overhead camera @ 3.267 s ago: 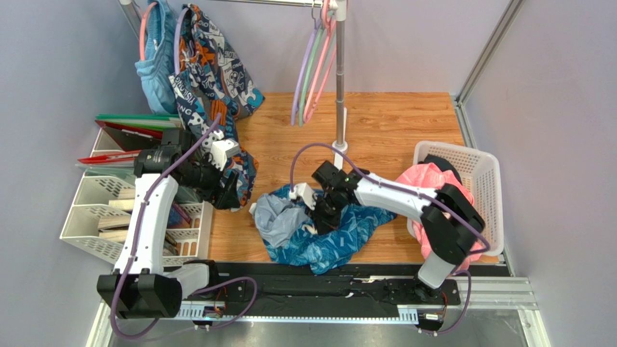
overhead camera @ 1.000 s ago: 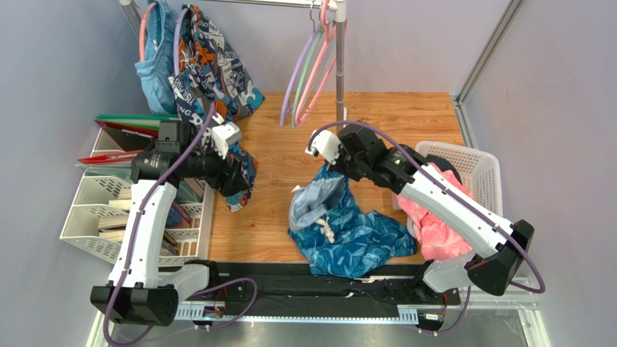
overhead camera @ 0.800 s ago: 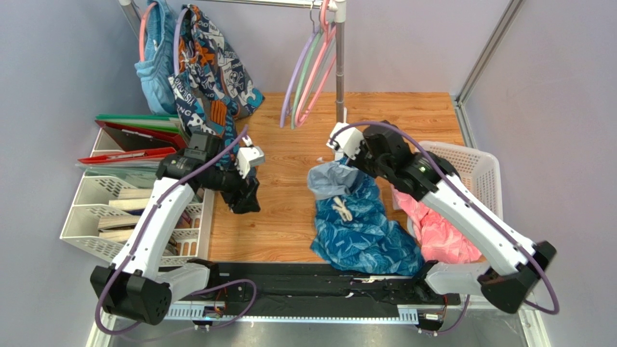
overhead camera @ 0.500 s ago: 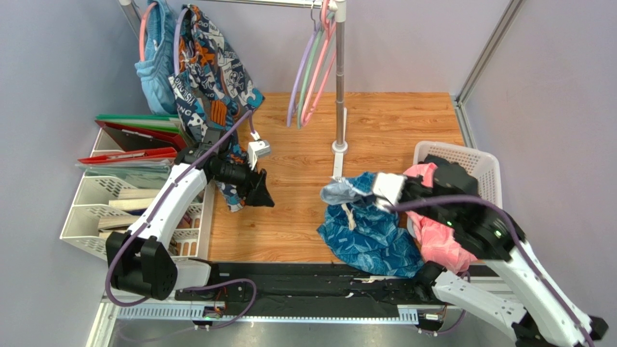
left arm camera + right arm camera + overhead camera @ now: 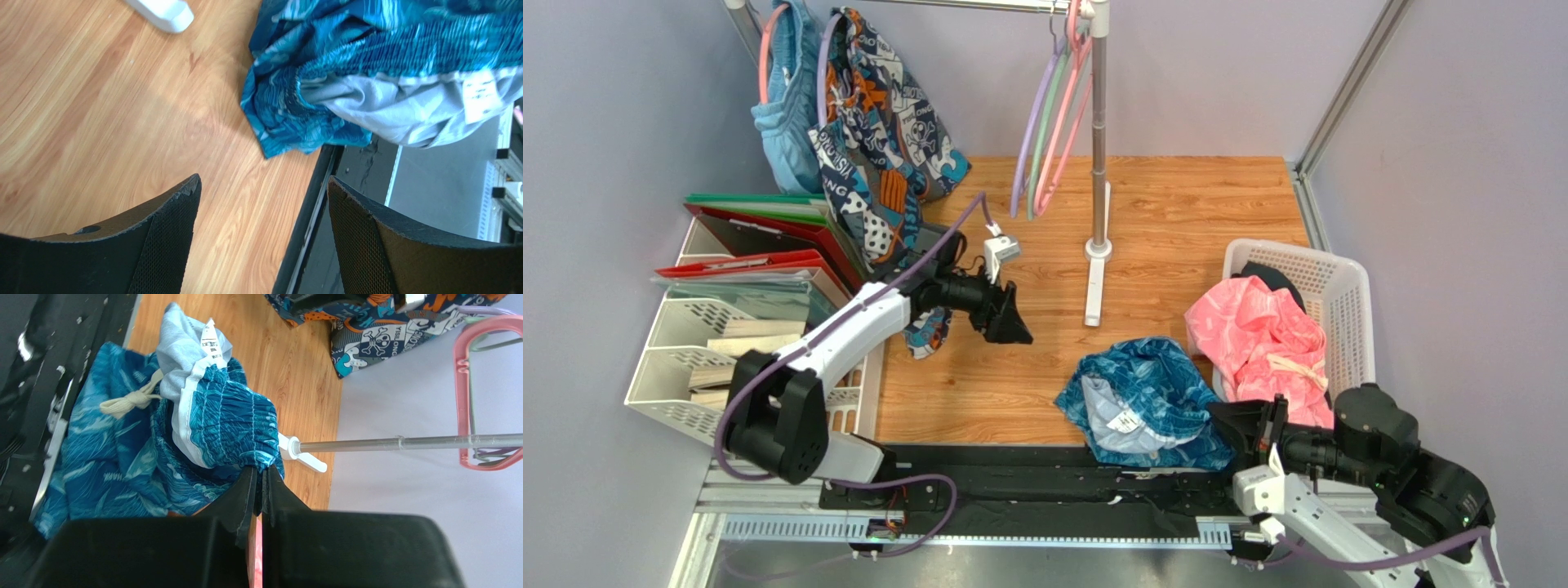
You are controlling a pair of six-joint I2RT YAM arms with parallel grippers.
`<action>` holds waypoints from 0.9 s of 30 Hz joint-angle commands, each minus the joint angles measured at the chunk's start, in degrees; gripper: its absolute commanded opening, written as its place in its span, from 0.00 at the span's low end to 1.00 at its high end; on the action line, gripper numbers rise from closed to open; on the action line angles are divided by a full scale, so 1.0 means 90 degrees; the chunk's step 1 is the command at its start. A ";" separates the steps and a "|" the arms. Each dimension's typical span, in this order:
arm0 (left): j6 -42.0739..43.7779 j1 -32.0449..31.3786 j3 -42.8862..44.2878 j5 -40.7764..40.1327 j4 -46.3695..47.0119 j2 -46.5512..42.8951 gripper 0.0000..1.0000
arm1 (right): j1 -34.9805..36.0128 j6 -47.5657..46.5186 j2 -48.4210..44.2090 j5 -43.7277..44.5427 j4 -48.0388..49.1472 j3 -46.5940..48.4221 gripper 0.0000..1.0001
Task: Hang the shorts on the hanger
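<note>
- The dark blue-teal fabric shorts with a pale leafy print (image 5: 1143, 395) hang from the right gripper over the wooden table (image 5: 1185, 208) near its front edge, with the grey lining and small white label facing up.
- The right gripper (image 5: 258, 478) is clenched on the gathered waistband, at the shorts' 4 o'clock in the top view.
- The left gripper (image 5: 1014, 321) is released. Its 2 black fingers are spread over bare wood, and the shorts are at its 4 o'clock, apart from it.
- The thin lavender plastic hanger (image 5: 1028, 123) hangs from the silver garment stand (image 5: 1097, 135), at the left gripper's 12 o'clock.
- A white plastic basket (image 5: 1347, 288) holding a pink garment (image 5: 1253, 331) sits at the shorts' 2 o'clock.
</note>
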 commanded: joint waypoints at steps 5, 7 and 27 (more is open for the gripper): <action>-0.0822 -0.1445 0.0250 -0.0532 0.1274 0.0914 0.79 | 0.0024 -0.0778 -0.0424 0.0025 -0.0242 -0.0058 0.00; -0.0860 -0.1719 0.0338 -0.0795 0.1391 0.1041 0.79 | 0.0024 -0.0769 -0.0444 0.0045 -0.0232 -0.0058 0.00; -0.0909 -0.2570 0.1081 -0.1724 0.1987 0.2027 0.69 | 0.0014 -0.0446 -0.0385 0.0074 0.0227 -0.0136 0.00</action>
